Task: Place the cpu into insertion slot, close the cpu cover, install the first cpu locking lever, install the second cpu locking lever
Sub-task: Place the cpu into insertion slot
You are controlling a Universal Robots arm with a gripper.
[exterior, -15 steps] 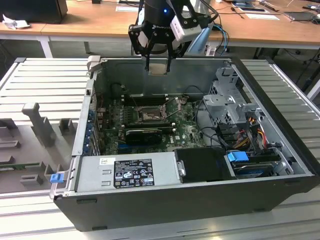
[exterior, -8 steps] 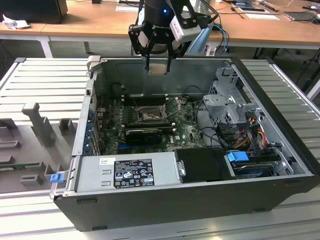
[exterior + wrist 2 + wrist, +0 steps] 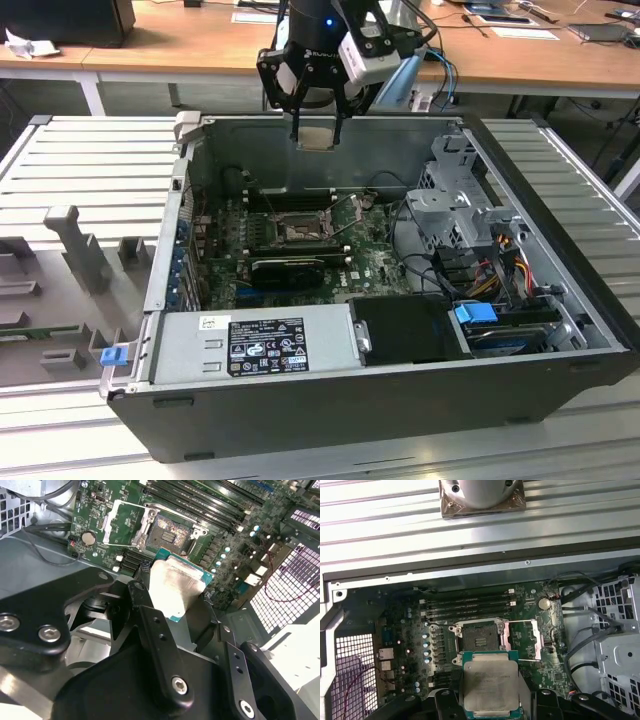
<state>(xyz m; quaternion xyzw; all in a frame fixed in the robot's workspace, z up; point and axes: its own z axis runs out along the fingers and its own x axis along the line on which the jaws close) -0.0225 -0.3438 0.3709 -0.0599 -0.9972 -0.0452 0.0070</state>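
Claw (image 3: 175, 599), matte black metal: gripping the cpu (image 3: 490, 682), a flat square chip with a dull silver face and green rim, its underside facing away unseen. Beyond, inside the open case (image 3: 330, 400), the insertion slot (image 3: 479, 641) is lying bare on the green circuit board (image 3: 545, 675). The cpu cover (image 3: 506, 640), a thin silver frame, is lying swung open just beside it.

Bright, even overhead room light. Soft glare on cpu (image 3: 174, 587) face in second wrist view; perforated panel (image 3: 285, 585) beside cpu backlit, washed out. Motherboard (image 3: 300, 235) below cpu dim, shadowed in exterior view.
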